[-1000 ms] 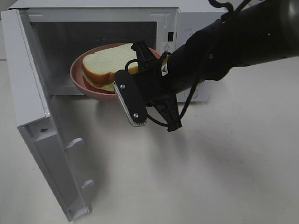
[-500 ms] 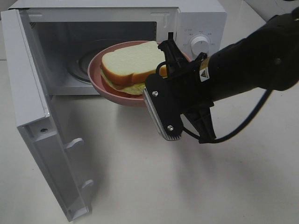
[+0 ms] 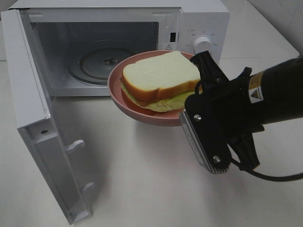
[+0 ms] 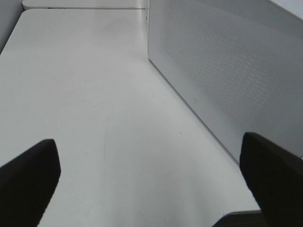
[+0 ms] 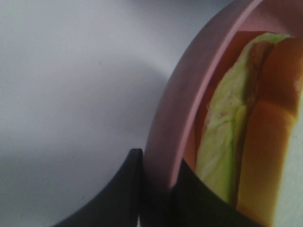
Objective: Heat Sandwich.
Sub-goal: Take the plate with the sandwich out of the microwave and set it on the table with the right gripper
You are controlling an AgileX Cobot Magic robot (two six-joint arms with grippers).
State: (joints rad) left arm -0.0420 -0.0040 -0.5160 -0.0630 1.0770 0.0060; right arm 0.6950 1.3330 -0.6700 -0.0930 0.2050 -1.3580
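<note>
**A:** Where was the square sandwich of white bread with tan-brown crust (image 3: 161, 75)?

**B:** It lay on the round pink plate (image 3: 118, 94), 2 slices with pale green and reddish filling showing at the edge between them. The plate hung in the air just in front of the open cavity of the white microwave oven (image 3: 201, 19), above the white tabletop (image 3: 142, 179) and not resting on it.

**A:** What carried it?

**B:** The black right gripper (image 3: 201, 87) had its jaws pinched narrow on the plate's rim at the side nearest the control panel. The right wrist view showed it close up: 1 dark finger (image 5: 120, 189) lay against the outside of the pink rim (image 5: 175, 132) and the other against the inside, beside the sandwich (image 5: 227, 142).

**A:** And the oven?

**B:** Its white door (image 3: 38, 127) stood swung wide to the left of the high view. Inside sat the round glass turntable (image 3: 105, 61). A white dial (image 3: 202, 43) was on the panel at the right.

**A:** The other arm?

**B:** The left gripper (image 4: 151, 179) did not appear in the high view. Its own camera showed the 2 dark fingertips (image 4: 28, 179) spread wide and holding nothing, over the tabletop (image 4: 94, 94), near a white perforated wall of the oven (image 4: 227, 71).
</note>
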